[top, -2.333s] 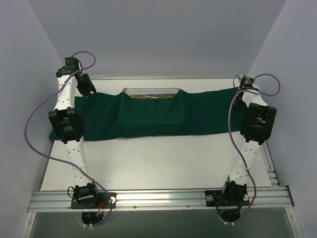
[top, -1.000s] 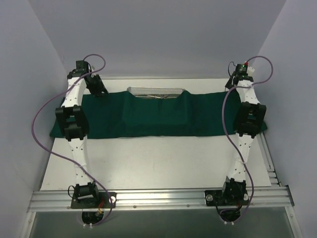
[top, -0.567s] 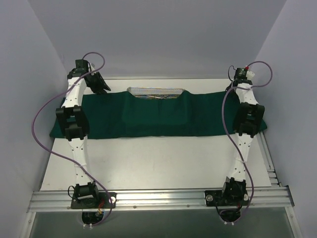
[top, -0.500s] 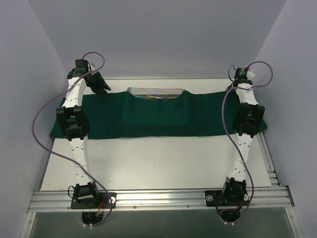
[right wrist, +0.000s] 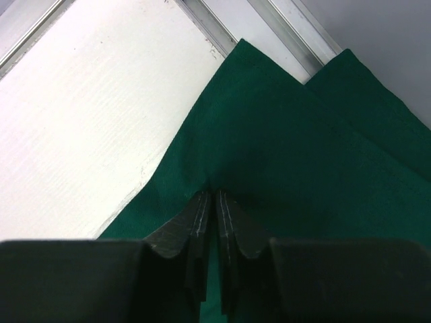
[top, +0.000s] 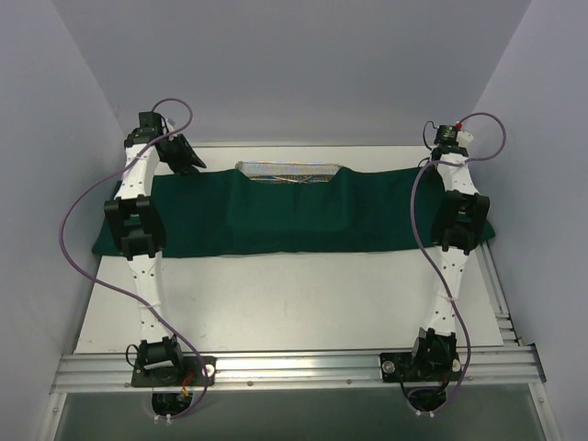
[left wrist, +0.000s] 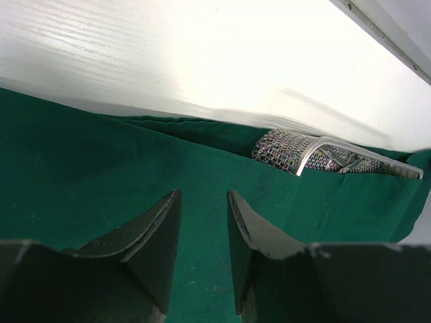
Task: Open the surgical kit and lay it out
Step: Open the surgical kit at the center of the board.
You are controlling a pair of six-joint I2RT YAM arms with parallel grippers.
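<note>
Top external view: one dark green drape (top: 276, 216) lay stretched across the far part of the white table (top: 276, 303), reaching from the left arm (top: 138, 230) to the right arm (top: 459, 220). At the cloth's far left corner, the left gripper (left wrist: 203, 195) hung just over the fabric with its two fingers (left wrist: 158, 235) set partly apart, a clear gap between them and nothing caught in it. At centre, one silver wire-mesh tray (top: 289, 170) showed along the drape's far edge, the rest of it under the cloth. The left wrist camera caught steel instruments (left wrist: 331, 156) inside the mesh, their number impossible to tell. At the far right corner, the right gripper (right wrist: 209, 194) had its two fingers pressed almost together, pinching a small puckered fold of the drape beside the cloth's edge. Two layers of green cloth overlapped beyond its tips.
</note>
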